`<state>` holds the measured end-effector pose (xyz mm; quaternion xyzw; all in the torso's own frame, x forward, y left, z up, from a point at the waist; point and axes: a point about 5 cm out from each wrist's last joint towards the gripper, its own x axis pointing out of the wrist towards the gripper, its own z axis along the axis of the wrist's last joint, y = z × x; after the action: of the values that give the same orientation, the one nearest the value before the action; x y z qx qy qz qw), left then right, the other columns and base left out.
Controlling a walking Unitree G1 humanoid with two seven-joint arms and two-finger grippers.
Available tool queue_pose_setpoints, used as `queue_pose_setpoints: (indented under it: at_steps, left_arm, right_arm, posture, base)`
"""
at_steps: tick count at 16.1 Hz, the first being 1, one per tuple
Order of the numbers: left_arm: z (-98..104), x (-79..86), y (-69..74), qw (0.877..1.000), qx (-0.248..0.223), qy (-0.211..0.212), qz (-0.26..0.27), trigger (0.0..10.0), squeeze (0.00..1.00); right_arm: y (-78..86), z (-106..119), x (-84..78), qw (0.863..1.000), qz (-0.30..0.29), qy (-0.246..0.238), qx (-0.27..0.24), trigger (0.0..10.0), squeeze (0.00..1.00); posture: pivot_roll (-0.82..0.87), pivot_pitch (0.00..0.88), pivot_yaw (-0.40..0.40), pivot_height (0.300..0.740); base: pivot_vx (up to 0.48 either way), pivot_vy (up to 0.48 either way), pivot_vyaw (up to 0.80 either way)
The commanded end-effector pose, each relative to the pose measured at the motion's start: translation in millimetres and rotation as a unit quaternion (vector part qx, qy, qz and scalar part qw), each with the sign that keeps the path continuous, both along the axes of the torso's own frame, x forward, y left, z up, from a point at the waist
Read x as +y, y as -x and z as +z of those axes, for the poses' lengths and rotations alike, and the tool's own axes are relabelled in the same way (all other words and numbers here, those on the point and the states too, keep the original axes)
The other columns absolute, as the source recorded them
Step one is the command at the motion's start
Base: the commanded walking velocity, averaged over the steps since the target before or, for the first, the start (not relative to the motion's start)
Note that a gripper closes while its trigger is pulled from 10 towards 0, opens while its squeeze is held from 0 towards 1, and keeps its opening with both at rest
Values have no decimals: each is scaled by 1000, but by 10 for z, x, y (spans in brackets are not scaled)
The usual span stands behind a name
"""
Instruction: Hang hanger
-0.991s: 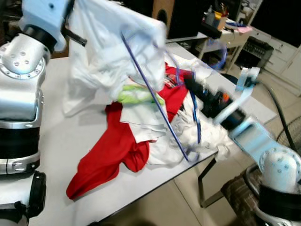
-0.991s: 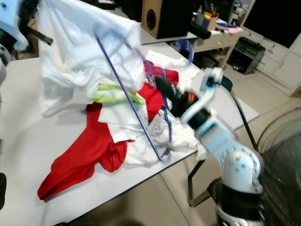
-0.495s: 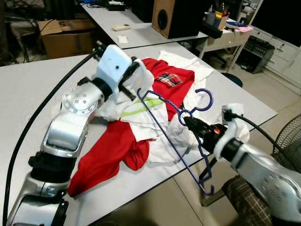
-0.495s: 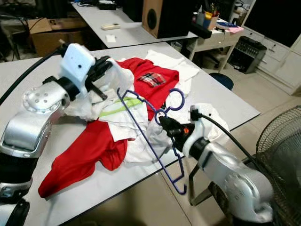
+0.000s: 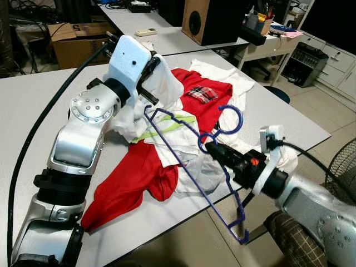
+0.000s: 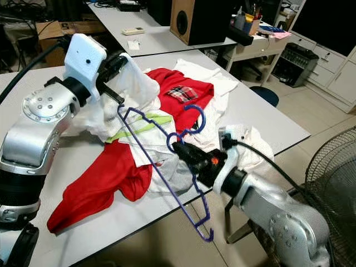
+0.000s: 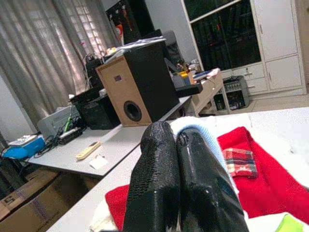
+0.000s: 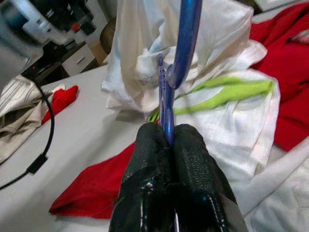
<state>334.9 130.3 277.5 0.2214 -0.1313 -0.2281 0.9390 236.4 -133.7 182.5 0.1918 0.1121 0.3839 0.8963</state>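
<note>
Hanger of thin blue plastic [image 5: 192,167] sits clenched at its neck in our right end effector [image 6: 179,148], tilted over the clothes pile, its lower end past the edge of the pale grey worktop [image 5: 33,105]. Our left end effector [image 5: 146,68] is clamped on a white cotton garment [image 5: 161,89] above a red shirt [image 5: 133,178]. We judge the step to be feeding the hanger into that garment; next, align its arm with an opening. Since half a second ago, the hanger has swung closer to the garment.
</note>
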Motion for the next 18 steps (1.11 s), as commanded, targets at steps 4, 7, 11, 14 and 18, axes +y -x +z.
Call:
queue_pose_setpoints:
  at_steps: [4,7,11,14,18]
  left_arm:
    - [-21,-98,81,1000,1,-16,-22,0,0]
    - [-135,-143,107,999,17,-28,-27,0,0]
    - [-166,-197,93,999,28,3,-21,0,0]
    - [-128,-226,86,999,29,28,-21,0,0]
    - [-146,-159,47,997,41,70,2,0,0]
  right_arm:
    - [-169,90,-205,997,-71,-15,-16,10000,0]
    - [-174,138,-219,997,-62,-21,-29,10000,0]
    - [-61,68,-70,988,20,124,-86,10000,0]
    - [-216,58,-10,975,-64,168,-129,10000,0]
    - [-239,76,131,941,-106,232,-223,10000,0]
  posture:
    - [38,0,-90,740]
    - [36,0,-93,740]
    - [34,0,-94,740]
    - [37,0,-97,740]
    - [40,0,-101,740]
  base:
    - [0,0,0]
    - [0,0,0]
    - [0,0,0]
    - [0,0,0]
    - [0,0,0]
